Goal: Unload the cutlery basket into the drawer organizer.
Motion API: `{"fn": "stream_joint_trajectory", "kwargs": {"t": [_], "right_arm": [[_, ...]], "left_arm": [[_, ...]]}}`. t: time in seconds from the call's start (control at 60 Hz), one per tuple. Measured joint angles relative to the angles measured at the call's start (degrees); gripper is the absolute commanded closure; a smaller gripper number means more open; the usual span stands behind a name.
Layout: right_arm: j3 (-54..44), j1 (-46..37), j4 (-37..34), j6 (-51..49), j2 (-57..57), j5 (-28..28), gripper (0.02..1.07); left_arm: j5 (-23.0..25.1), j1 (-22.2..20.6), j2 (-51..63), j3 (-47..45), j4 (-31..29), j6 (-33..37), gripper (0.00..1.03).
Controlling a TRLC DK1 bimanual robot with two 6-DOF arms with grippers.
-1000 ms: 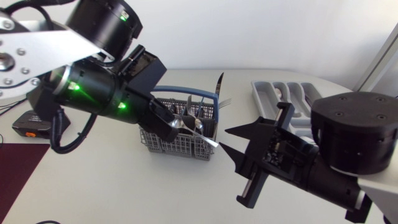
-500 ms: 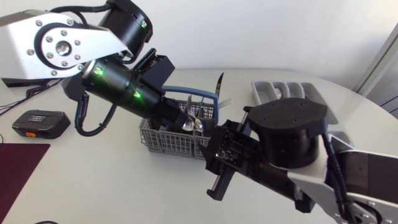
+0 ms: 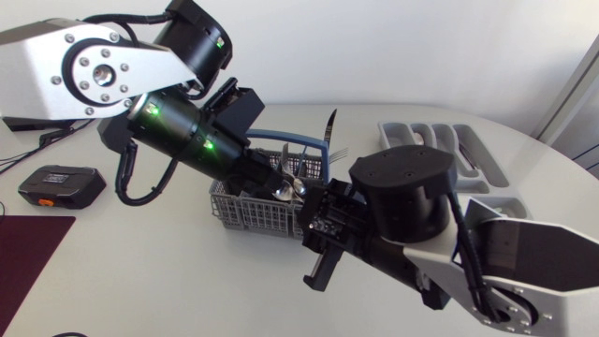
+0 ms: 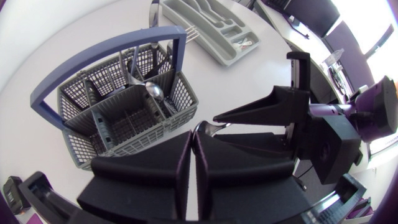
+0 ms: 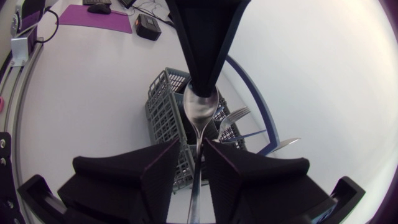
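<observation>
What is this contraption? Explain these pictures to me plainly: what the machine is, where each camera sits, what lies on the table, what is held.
These are two robot arms at a white table, each ending in a black two-fingered pincer. One picture looks down from above; the other two come from a small camera on each arm's wrist. On the table stand a grey cutlery basket with a blue handle, holding a fork and a knife, and a grey drawer organizer. The left pincer is shut on a spoon, pinching its bowl. The right pincer is open, with the spoon's handle between its fingers, probably about to take it over.
</observation>
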Motion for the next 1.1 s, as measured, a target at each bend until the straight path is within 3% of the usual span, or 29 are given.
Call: {"fn": "stream_joint_trajectory", "kwargs": {"t": [0.3, 0.717, 0.767, 0.967, 1.1], "right_arm": [[1.68, -1.07, -0.52, -0.02, 1.01, -0.79, 1.0], [2.51, -1.88, -2.3, 0.02, 1.6, -2.49, 1.01], [2.51, -1.88, -2.38, 0.02, 1.6, -2.49, 1.01], [2.49, -1.99, -4.66, 0.0, 1.57, -3.26, 1.01], [2.32, -2.51, -5.01, 0.0, 1.38, -4.46, 1.01]], "left_arm": [[0.02, 0.0, 0.0, 0.0, -0.07, 0.0, 1.0], [-0.04, 0.0, -0.02, 0.0, -0.42, -0.02, 0.98], [-0.04, 0.0, -0.02, 0.0, -0.44, -0.02, 0.9], [0.07, -0.02, -0.28, 0.02, -0.42, 0.0, 0.38], [0.09, 0.28, -0.28, 1.42, -0.39, 0.0, 0.26]]}}
